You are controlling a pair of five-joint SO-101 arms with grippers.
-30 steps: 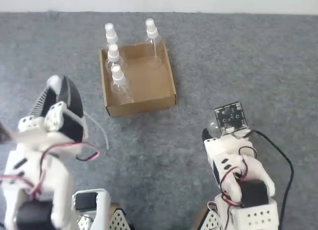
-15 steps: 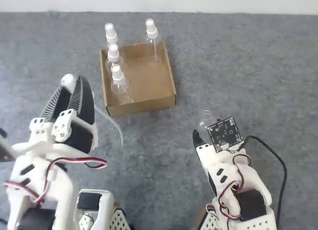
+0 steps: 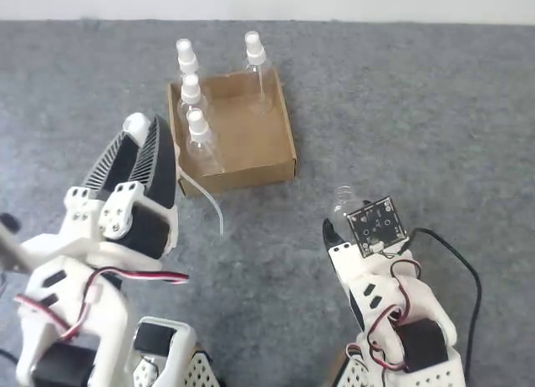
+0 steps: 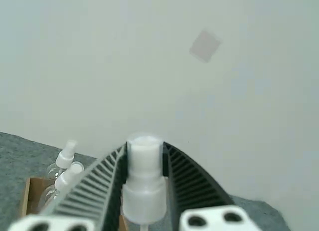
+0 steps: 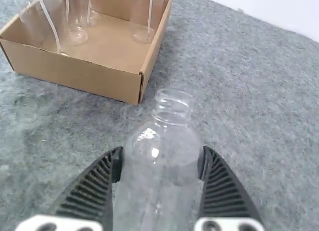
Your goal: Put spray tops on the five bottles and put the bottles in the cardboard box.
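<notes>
Four capped bottles (image 3: 201, 140) stand in the cardboard box (image 3: 242, 176) toward the far edge of the table (image 3: 435, 111), while the left gripper (image 4: 144, 147) pinches a spray top (image 4: 144, 191) and the right gripper (image 5: 160, 158) clamps the uncapped bottle (image 5: 159, 186).

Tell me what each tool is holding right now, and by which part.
The left tool clamps the spray top by its white head; the right tool clamps the open bottle around its body.

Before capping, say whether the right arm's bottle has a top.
Uncapped: the bottle shows a bare, open neck; the left end effector holds a spray top.
</notes>
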